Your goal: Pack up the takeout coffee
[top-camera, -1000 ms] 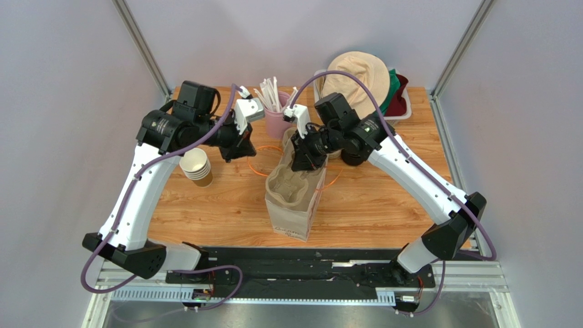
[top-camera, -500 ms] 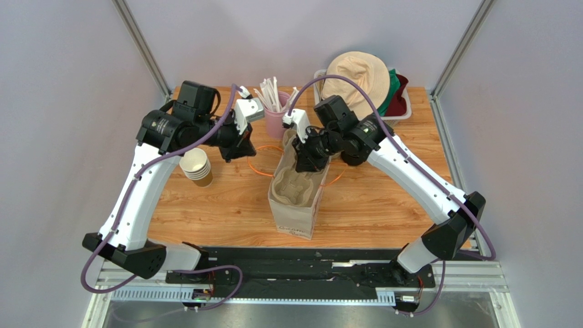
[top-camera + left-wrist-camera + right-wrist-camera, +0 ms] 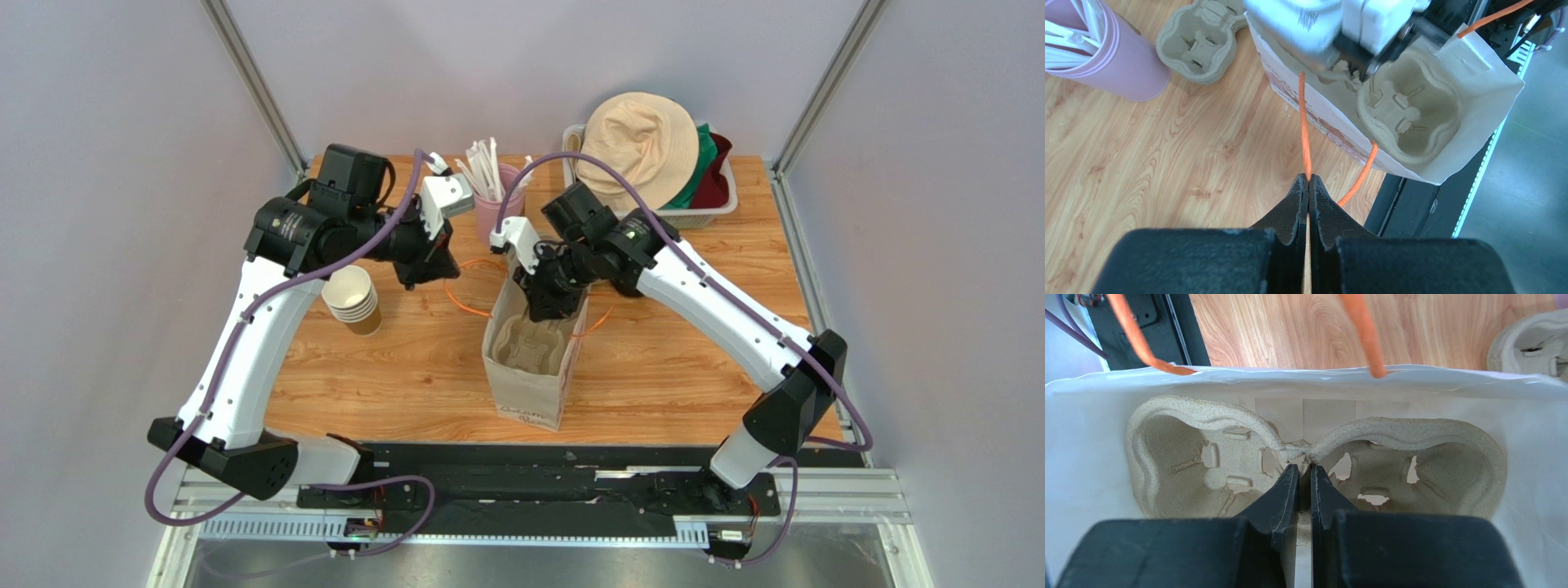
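From above, the left pincer [image 3: 432,263] is held out beside the paper bag [image 3: 521,395], which stands on the table [image 3: 405,368]. The right pincer [image 3: 548,300] reaches down into the bag's mouth, where a pulp carrier [image 3: 534,347] sits. The takeout coffee does not show here; the right arm may be hiding it. So I cannot tell where it is, which way it points or how its long axis runs. Only a stack of lidless cups [image 3: 352,298] stands on the left.

The left wrist view shows the left pincer clamped together on the bag's orange handle [image 3: 1304,122], with the cord drawn taut. The bag leans toward this pull. If the pull grows or the cord slips out, the bag could topple or fold shut. A second carrier [image 3: 1201,40] lies on the table beyond.

The right wrist view shows the right pincer clamped on the thin ridge between the carrier's two wells. The carrier's long axis runs along the bag's length, in line with its long side walls, with the wells facing up. That ridge looks torn and frail, so a hard push might rip it. A crooked release could leave the carrier jammed aslant, and a cup would not seat in it. The coffee is not in this view either.
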Controlling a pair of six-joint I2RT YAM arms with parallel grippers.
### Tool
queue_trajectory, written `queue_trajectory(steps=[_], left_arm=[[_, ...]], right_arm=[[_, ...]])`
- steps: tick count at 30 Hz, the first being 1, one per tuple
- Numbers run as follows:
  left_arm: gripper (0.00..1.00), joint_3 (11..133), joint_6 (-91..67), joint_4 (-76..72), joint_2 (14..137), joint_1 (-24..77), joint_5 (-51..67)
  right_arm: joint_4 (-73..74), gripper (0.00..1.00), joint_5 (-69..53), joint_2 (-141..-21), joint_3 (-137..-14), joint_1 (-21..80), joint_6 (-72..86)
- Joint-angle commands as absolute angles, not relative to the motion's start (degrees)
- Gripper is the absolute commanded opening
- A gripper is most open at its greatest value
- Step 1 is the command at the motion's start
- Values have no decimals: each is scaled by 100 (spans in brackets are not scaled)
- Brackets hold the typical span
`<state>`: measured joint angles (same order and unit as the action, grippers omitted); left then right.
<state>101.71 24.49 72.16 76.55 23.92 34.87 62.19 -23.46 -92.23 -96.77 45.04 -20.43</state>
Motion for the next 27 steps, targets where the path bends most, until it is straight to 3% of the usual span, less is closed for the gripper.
queue_trajectory(steps=[1, 18, 27], left_arm=[[3, 10222, 2312, 7023, 7506, 2408, 3516], [0, 9097, 1925, 6364, 7181, 2391, 2391], [0, 9123, 1424, 5871, 7198, 1978, 2180]], right_arm=[[6258, 4, -2084, -9369, -9774, 4632, -2276], [6240, 4, -1731, -9378, -9361, 4667, -2540], [6319, 4, -1740, -9439, -9273, 4676, -2689]])
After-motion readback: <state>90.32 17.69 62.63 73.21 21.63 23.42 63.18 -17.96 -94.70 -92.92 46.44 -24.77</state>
